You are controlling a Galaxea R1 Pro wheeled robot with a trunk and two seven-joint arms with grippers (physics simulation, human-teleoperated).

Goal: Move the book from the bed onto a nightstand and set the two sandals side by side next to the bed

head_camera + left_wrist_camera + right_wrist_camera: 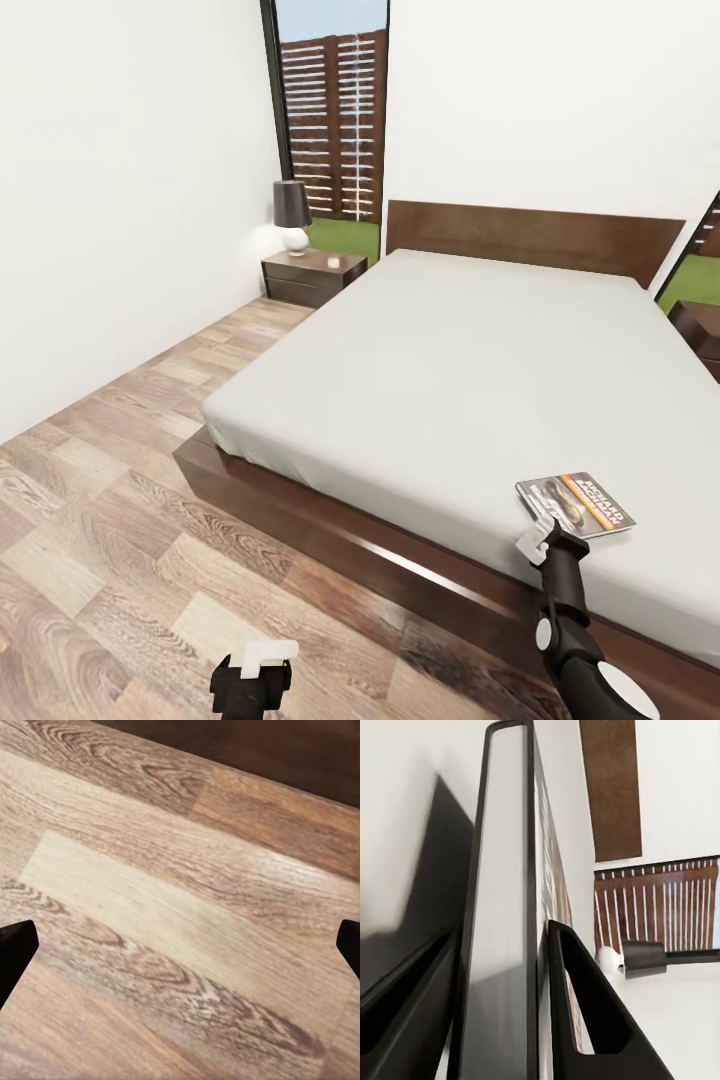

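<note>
The right gripper's (537,537) black fingers (585,1020) pinch the edge of the thin dark-grey paperback book with orange and white bands (576,504), one finger on each cover, with the pale page block between them in the right wrist view. The book is held up near the foot corner of the large light-grey mattress of the dark-brown wooden platform bed (450,370). The left gripper (255,670) hangs low over the wood-plank floor (110,540), its black fingers (15,949) spread wide apart. Far off, a low dark-brown nightstand (313,274) carries a dark-shaded lamp (292,214) beside the headboard (530,238).
</note>
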